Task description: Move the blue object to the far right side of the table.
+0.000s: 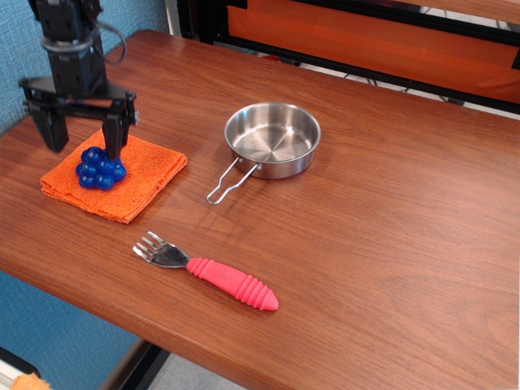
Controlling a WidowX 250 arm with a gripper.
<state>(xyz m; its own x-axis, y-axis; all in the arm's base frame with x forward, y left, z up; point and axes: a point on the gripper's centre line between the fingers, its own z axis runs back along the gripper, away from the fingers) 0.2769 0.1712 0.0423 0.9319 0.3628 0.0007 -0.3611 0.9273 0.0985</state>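
Observation.image: fingers (114,134) spread, perhaps touching blue object (101,168).

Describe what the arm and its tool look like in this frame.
The arm is black throughout, with a blocky, boxy wrist section. A dark cable loops beside that wrist. The tool has a horizontal black crossbar carrying two flat, straight black fingers. No markings are legible.

A blue wall (20,73) is seen at the upper left of the frame. A black frame (325,57) with orange panels (366,36) is seen along the top. A blue panel (57,333) is seen at the lower left, under the brown wooden counter (390,227). A pale floor (175,378) is seen at the bottom.
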